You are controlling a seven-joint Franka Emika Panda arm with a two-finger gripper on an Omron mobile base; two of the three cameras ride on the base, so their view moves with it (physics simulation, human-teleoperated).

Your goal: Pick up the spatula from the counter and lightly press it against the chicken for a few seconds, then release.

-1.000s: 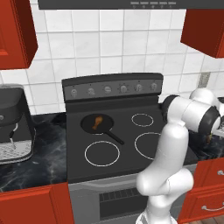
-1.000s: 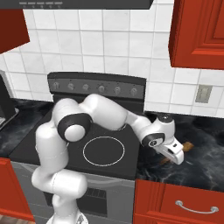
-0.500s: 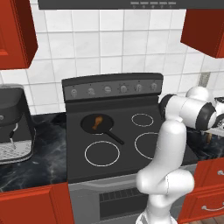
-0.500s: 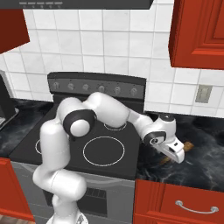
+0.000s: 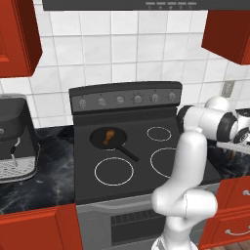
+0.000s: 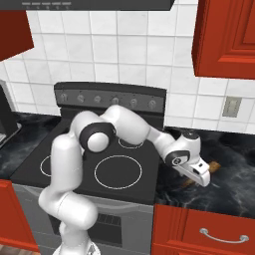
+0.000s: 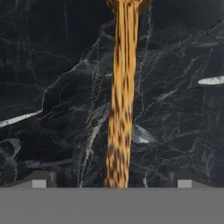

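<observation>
Black marble counter runs to either side of a black stove, under white wall tile and red cabinets. A coffee machine stands on the counter left of the stove.

On the rear left burner sits a frying pan, handle pointing toward the front right. The chicken, a drumstick, lies inside the pan.

The arm reaches right, past the stove edge, with the hand turned down over the counter section right of the stove. In the right base view the gripper sits low above that section, and the wooden spatula lies flat on the marble beneath and beyond it, well apart from the pan.

Hand view: the spatula handle runs straight up the frame from the bottom centre and begins to widen at the top edge. The gripper is spread wide. One of its finger tips stands far to the left of the handle and the other far to the right, with bare marble showing on both sides. Neither tip touches the wood and nothing is held. Whether the tips touch the counter surface cannot be determined.
</observation>
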